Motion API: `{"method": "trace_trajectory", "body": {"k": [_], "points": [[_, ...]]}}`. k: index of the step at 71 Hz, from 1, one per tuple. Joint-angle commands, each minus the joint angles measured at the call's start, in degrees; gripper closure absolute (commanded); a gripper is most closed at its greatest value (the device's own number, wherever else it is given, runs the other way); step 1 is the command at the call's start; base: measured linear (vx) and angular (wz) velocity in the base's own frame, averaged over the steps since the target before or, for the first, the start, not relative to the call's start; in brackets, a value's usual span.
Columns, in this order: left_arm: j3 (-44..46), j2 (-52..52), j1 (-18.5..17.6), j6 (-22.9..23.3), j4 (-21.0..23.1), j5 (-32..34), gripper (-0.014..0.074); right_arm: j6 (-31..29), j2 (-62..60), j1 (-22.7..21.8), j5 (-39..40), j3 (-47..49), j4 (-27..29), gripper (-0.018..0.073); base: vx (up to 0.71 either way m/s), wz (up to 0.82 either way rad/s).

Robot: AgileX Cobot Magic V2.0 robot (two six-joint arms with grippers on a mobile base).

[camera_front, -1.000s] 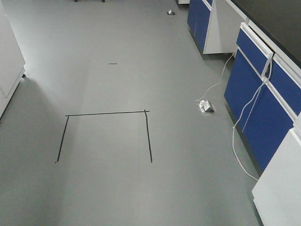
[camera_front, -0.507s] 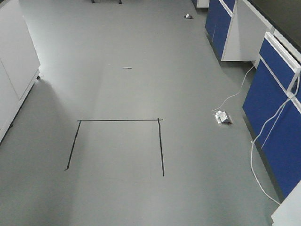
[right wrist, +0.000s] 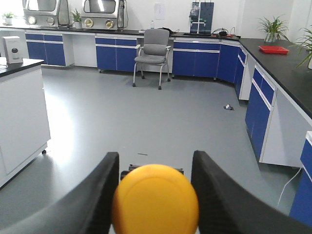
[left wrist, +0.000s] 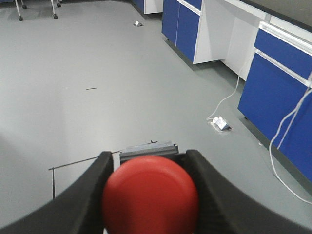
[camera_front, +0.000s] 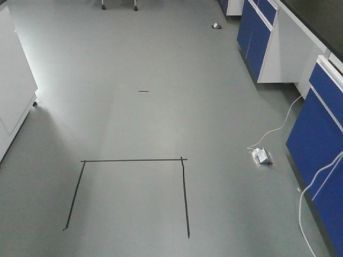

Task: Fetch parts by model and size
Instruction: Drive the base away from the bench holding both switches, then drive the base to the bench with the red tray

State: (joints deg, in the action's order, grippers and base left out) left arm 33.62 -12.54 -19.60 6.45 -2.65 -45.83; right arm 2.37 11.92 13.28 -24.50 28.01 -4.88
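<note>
1. Left wrist view: the left gripper [left wrist: 148, 163] held the red-capped mushroom-head push-button switch [left wrist: 151, 195], with its black curved fingers [left wrist: 83, 195] pressed against either side of it (a grey block showed just beyond the cap).
2. Right wrist view: the right gripper [right wrist: 155, 163] pinched the yellow-capped mushroom-head push-button switch [right wrist: 155, 200] between its own black fingers [right wrist: 92, 200].
3. Front view: the smooth grey floor [camera_front: 161, 80] bore a three-sided outline of black tape [camera_front: 134, 160]. A thin white cable [camera_front: 278, 128] ran from a small floor socket [camera_front: 261, 156] toward the blue-fronted cabinets [camera_front: 316, 134].
</note>
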Motion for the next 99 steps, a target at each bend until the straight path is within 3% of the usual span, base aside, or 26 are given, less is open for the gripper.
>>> {"method": "trace_trajectory", "body": {"k": [1, 99], "points": [[1.36, -0.94, -0.22, 0.51, 0.16, 4.41, 0.0602, -0.4, 0.59, -0.17, 5.08, 1.4, -0.68, 0.0564, 0.46, -0.05], [1.36, -0.94, -0.22, 0.51, 0.16, 4.41, 0.0602, -0.4, 0.59, -0.17, 5.08, 1.4, -0.68, 0.0564, 0.54, 0.06]]}}
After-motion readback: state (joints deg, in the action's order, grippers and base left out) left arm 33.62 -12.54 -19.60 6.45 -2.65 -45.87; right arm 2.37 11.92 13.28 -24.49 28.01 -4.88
